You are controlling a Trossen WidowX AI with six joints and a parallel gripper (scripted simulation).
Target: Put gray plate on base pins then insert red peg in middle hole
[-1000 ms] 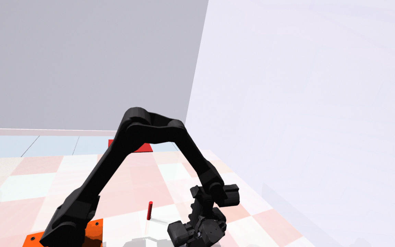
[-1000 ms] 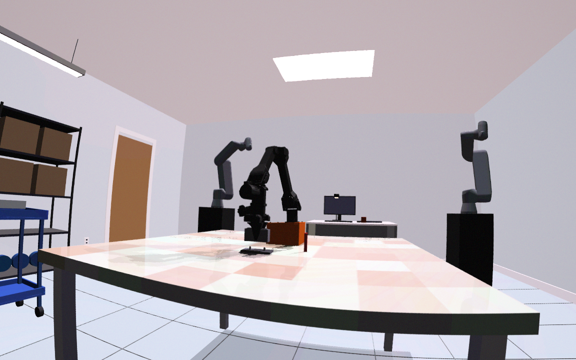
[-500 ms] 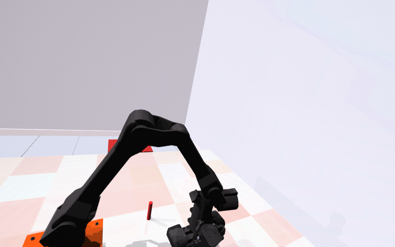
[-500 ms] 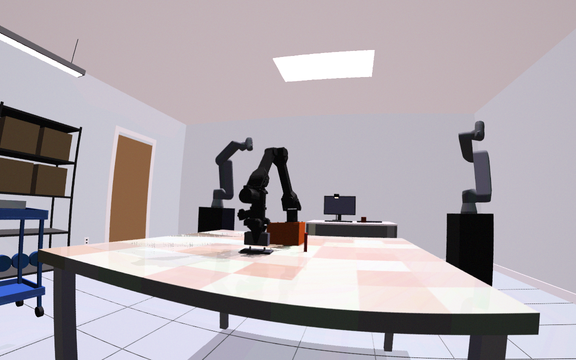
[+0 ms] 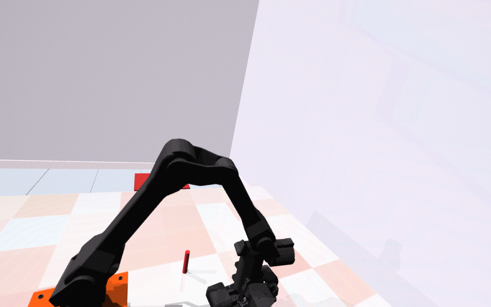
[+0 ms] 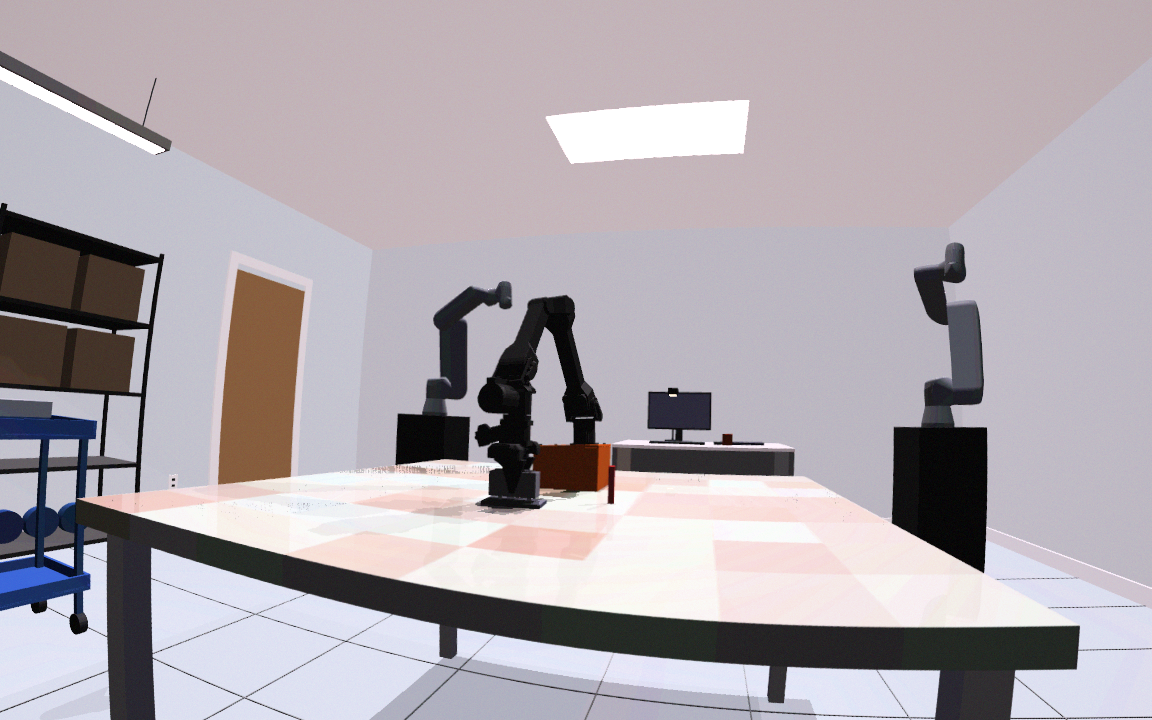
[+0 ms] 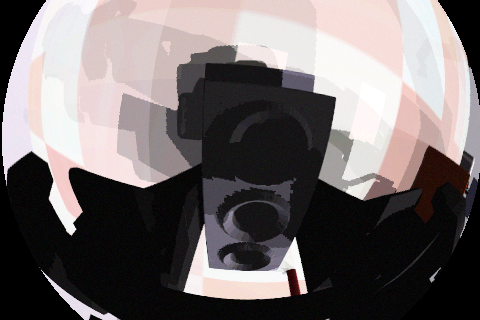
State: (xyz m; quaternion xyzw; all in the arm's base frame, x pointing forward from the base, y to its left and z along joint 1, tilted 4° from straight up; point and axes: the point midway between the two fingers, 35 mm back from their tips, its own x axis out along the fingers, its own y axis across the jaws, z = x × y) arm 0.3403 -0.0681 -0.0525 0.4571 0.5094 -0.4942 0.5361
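Note:
My gripper (image 5: 244,296) (image 6: 513,463) (image 7: 251,168) is shut on the gray plate (image 6: 518,486) (image 7: 216,214) and holds it low over the table. In the wrist view the plate hangs between my fingers, and three round holes show in it. The dark base (image 6: 513,504) lies flat on the table right under the plate. I cannot tell whether the plate touches the base or its pins. The red peg (image 5: 186,261) (image 6: 610,489) (image 7: 294,282) stands upright on the table, a short way to the side of my gripper.
The orange block (image 5: 119,286) (image 6: 571,465) at the arm's foot stands close behind the base. A red square (image 5: 142,181) lies on the floor beyond the table. Other robot arms, a desk with a monitor and a shelf stand around the room, away from the table.

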